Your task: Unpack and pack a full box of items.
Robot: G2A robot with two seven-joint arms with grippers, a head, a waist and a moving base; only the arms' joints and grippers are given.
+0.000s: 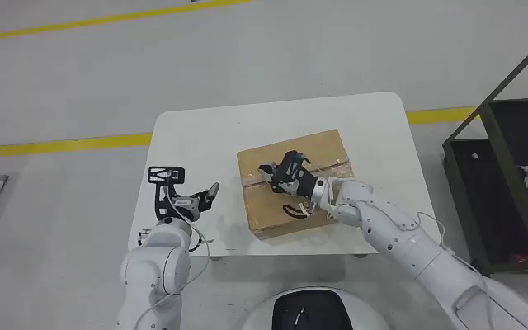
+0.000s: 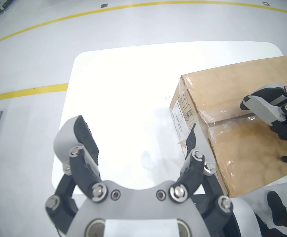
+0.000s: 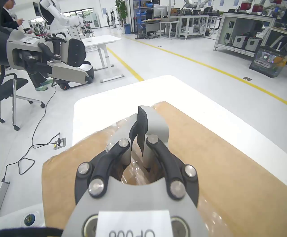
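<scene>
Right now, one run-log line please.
cardboard box taped shut on table | right gripper shut over tape seam | left gripper open beside box

A pale grey floor (image 1: 247, 49) crossed by yellow lines (image 1: 74, 145) surrounds the white table (image 1: 198, 140), with a dark rack (image 1: 487, 190) just beside it, and farther off a white desk (image 3: 101, 40), a black chair (image 3: 11, 84), shelves (image 3: 143, 11) and workbenches (image 3: 190, 22).
</scene>
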